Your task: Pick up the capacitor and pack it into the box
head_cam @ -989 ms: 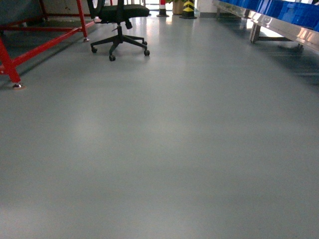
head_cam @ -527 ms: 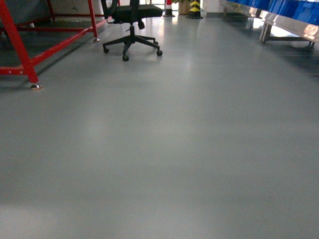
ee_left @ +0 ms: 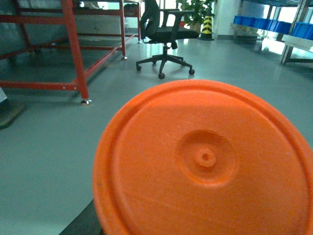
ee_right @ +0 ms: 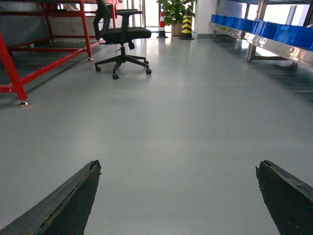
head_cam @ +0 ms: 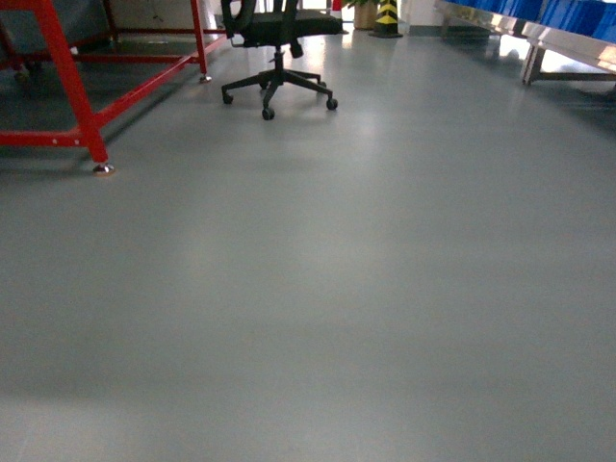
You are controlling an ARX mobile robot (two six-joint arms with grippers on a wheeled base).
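capacitor [ee_left: 205,161]: glossy orange round end, ringed rim, central dimple | left claw: grip can't tell | right gripper [ee_right: 178,196]: spread wide, empty

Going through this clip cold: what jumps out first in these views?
An orange round end face with a dimple in the middle fills most of the left wrist view, likely the capacitor held close to the lens. Beyond it, bare grey floor dominates, with a black office chair at the far top and a red metal frame at the left. In the right wrist view the right gripper is open, with nothing between its dark fingers.
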